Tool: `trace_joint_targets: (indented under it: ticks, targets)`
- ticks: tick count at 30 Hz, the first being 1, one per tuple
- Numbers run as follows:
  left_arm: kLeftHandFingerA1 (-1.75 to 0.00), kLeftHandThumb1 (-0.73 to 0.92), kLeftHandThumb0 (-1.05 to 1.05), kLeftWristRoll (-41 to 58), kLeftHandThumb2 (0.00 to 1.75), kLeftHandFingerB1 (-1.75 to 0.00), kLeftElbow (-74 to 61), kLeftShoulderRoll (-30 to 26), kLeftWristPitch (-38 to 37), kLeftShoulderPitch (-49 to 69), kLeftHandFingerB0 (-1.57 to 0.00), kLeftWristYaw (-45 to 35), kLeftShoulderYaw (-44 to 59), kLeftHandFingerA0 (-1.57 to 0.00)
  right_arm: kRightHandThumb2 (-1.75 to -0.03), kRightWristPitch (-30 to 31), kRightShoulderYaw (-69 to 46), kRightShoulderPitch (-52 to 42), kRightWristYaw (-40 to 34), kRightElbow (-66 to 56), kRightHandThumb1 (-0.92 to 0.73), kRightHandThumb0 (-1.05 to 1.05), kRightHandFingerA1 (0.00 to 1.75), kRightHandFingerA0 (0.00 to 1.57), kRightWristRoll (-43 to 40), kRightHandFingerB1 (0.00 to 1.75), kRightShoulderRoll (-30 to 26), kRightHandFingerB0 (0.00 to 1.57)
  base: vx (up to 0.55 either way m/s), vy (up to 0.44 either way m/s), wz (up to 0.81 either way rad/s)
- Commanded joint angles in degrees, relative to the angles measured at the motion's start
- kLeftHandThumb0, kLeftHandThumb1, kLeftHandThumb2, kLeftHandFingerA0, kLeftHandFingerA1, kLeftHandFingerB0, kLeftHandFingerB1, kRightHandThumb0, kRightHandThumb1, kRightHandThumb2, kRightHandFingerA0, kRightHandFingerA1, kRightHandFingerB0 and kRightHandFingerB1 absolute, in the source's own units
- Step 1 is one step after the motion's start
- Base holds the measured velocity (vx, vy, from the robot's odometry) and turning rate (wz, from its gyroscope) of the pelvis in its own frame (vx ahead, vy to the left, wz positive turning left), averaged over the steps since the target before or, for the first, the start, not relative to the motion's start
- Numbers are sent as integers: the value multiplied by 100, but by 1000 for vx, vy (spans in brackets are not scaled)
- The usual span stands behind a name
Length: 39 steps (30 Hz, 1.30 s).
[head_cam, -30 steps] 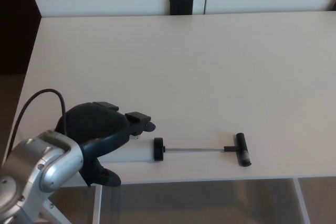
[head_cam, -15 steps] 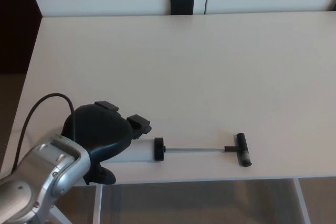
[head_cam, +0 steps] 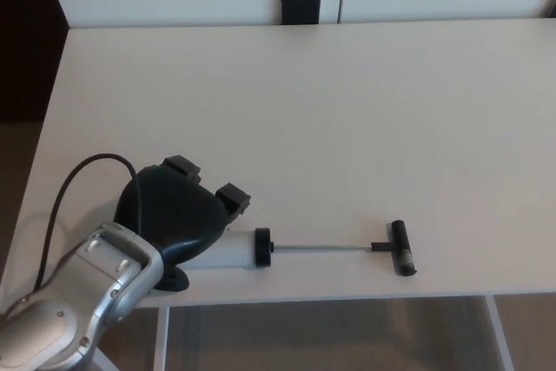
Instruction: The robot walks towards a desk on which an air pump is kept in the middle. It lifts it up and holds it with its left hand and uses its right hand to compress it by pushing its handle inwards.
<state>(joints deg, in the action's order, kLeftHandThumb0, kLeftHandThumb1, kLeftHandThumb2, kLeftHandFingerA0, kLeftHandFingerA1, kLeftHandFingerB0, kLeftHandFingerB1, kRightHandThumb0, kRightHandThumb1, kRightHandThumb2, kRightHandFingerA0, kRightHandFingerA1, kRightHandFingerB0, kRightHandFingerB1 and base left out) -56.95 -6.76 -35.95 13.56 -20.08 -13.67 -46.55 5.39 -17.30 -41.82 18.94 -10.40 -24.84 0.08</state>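
**Reaching for the pump barrel**

My left hand (head_cam: 178, 219) is nearest to me, at the table's front-left edge, sitting over the left end of the air pump (head_cam: 326, 249). From above I see mostly the black back of the hand, with two fingertips (head_cam: 233, 197) poking out past the far side of the barrel and the thumb down near the table's front edge. The hand hides the contact, so I cannot tell whether my fingers have closed on the barrel or only straddle it. A black cable (head_cam: 82, 182) loops off my silver forearm (head_cam: 82, 301).

The pump lies flat on the white table (head_cam: 347, 110), parallel to the front edge and close to it rather than in the middle. Its pale barrel runs out from under my hand to a black cap (head_cam: 262, 247); a thin rod (head_cam: 321, 248) then stretches right to the black T-handle (head_cam: 401, 248), so the pump is fully extended. My right hand is not in view.

I judge this to be the pick-up step, with nothing lifted yet. Next I need a firm wrap around the barrel, then a level lift, since the long rod and handle will pull the right end down. Only then can my right hand come in for the handle.

Further back the table shows nothing else, and a dark block (head_cam: 301, 6) sits at its far edge against the white panels.
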Motion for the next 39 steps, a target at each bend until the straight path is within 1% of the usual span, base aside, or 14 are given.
trace_joint_targets:
  ticks: [1,2,3,6,7,9,15,18,22,23,25,28,38,39]
  targets:
    - [-33,53,-53,-1351,56,-31,389,193,217,-93,-29,324,-43,-34,-58,-140,-28,2,34,-128,-60,-38,47,70,-44,37,-27,45,0,0,0]
    - [-33,53,-53,-1337,56,-31,381,210,205,-90,-29,274,-22,-34,-58,-146,-28,5,39,-126,-60,-38,47,70,-39,37,-33,45,0,0,0]
    - [-58,67,-45,-1188,61,-32,372,264,176,-68,-34,232,44,-77,-58,-144,-36,36,50,-102,-62,-35,47,71,-54,37,-42,43,0,0,0]
    - [-58,67,-45,-1036,61,-32,372,336,134,-33,-34,208,133,-77,-58,-137,-47,73,61,-75,-62,-35,47,71,-76,37,-49,43,0,0,0]
    - [-115,64,-33,-1011,59,-34,402,379,93,-27,-41,213,160,-89,-58,-132,-49,84,63,-84,-61,-36,47,74,-83,37,-51,44,0,0,0]
    - [-128,68,-21,-737,61,-35,483,440,-173,-30,-44,72,252,-71,-58,-151,-49,123,66,-60,-60,-38,47,73,-61,36,-62,44,0,0,0]
    - [-130,64,-30,-179,59,-55,932,593,-937,45,-82,550,416,-70,-58,-59,-25,137,-33,-188,-63,-36,47,71,-16,36,-75,45,0,0,0]
    - [-115,56,-36,-252,90,-67,1077,684,-1142,80,-68,1009,472,-82,-58,-56,-9,153,-41,-231,-63,-36,47,71,7,36,-88,44,0,0,0]
    - [-147,66,-28,-246,60,-61,1167,761,-1249,83,-81,1176,542,-66,-58,-84,-6,191,-41,-205,-63,-34,47,72,0,37,-71,44,0,0,0]
    - [-114,61,-34,-186,96,-70,1176,791,-1268,88,-71,1151,585,-83,-58,-78,-8,210,-40,-217,-62,-35,47,73,-19,37,-71,45,0,0,0]
    - [-112,60,-33,-123,96,-68,1198,827,-1287,92,-69,1061,641,-83,-58,-96,-9,222,-30,-231,-62,-37,48,70,-27,37,-73,45,0,0,0]
    - [-143,69,-29,-55,62,-59,1256,860,-1331,89,-79,960,717,-68,-58,-101,-8,215,-43,-283,-61,-38,48,68,-25,37,-67,44,0,0,0]
    - [-135,77,-28,620,65,-48,1506,1011,-1503,14,-72,546,1223,-70,-59,127,-75,-285,-44,-1028,-63,-31,47,72,-304,37,-50,46,0,0,0]
    - [-153,68,-18,756,54,-100,1539,1018,-1507,-13,-61,464,1332,-56,-79,221,-164,-639,136,-1394,-49,-54,58,66,-597,47,-114,39,0,0,0]
